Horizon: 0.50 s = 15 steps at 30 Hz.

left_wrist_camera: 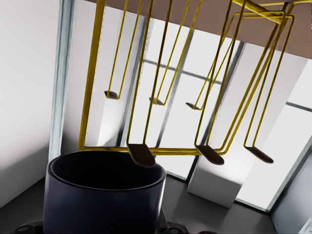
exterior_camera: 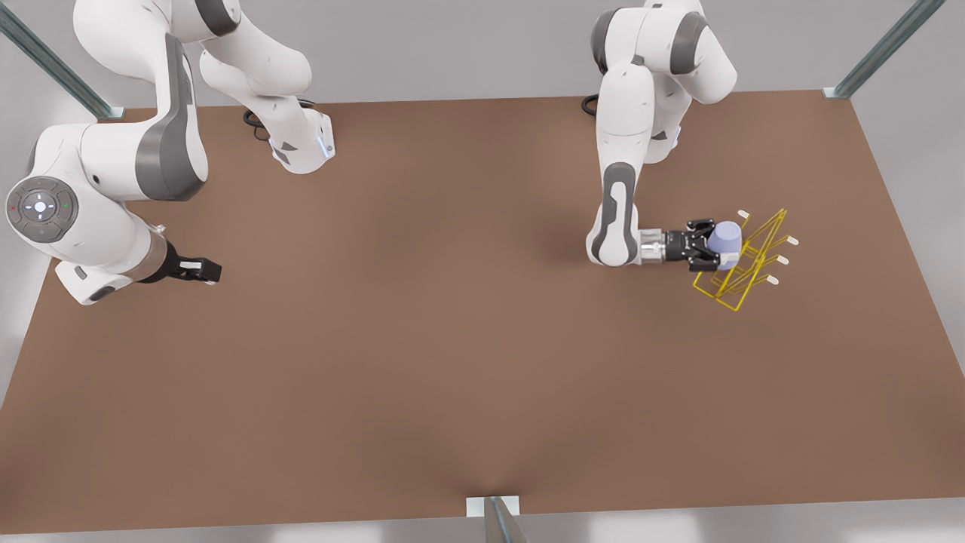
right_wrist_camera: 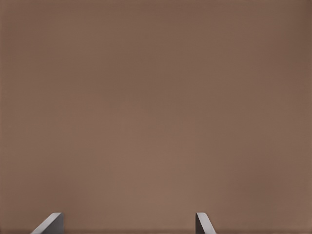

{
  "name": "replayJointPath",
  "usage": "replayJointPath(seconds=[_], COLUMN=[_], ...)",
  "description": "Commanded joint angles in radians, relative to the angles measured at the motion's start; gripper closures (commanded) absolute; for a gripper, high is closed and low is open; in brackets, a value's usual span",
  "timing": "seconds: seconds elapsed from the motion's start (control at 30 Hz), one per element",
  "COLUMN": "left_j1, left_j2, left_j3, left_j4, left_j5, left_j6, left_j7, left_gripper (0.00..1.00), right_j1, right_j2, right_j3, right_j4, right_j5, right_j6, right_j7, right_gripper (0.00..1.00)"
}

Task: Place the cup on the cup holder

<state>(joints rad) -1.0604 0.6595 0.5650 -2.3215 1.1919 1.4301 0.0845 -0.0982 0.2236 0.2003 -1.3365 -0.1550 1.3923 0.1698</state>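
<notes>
The pale lavender cup (exterior_camera: 726,240) is held upside down in my left gripper (exterior_camera: 712,245), which is shut on it at the front view's right, with the mouth turned down beside the yellow wire cup holder (exterior_camera: 754,264). The cup touches or nearly touches the holder's near side. In the left wrist view the cup (left_wrist_camera: 105,200) looks dark, and one peg (left_wrist_camera: 141,155) of the cup holder (left_wrist_camera: 195,97) hangs right at its rim. Low over the table at the front view's left, my right gripper (exterior_camera: 205,270) waits open with nothing in it, its fingertips (right_wrist_camera: 204,223) set wide apart over bare table.
The brown table (exterior_camera: 452,339) stretches wide between the two arms. Both arm bases stand along its far edge. Metal frame posts (exterior_camera: 882,49) rise at the far corners and another (exterior_camera: 497,520) at the middle of the near edge.
</notes>
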Motion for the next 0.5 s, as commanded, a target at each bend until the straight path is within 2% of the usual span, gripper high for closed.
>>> replayJointPath(seconds=[0.0, 0.47], left_j1=[-0.001, -0.021], left_j2=[-0.012, 0.005], left_j3=[0.0, 0.001], left_j4=[-0.015, -0.059], left_j5=[-0.006, -0.012], left_j6=[-0.014, 0.076], left_j7=[-0.107, -0.164], left_gripper=[0.38, 0.38], right_j1=[0.0, -0.002], right_j2=[-0.001, -0.001], right_j3=[0.001, -0.001], right_j4=[0.0, 0.0], right_j5=[0.0, 0.0], right_j6=[-0.001, -0.001], right_j7=[0.002, 0.0], right_gripper=[0.0, 0.0])
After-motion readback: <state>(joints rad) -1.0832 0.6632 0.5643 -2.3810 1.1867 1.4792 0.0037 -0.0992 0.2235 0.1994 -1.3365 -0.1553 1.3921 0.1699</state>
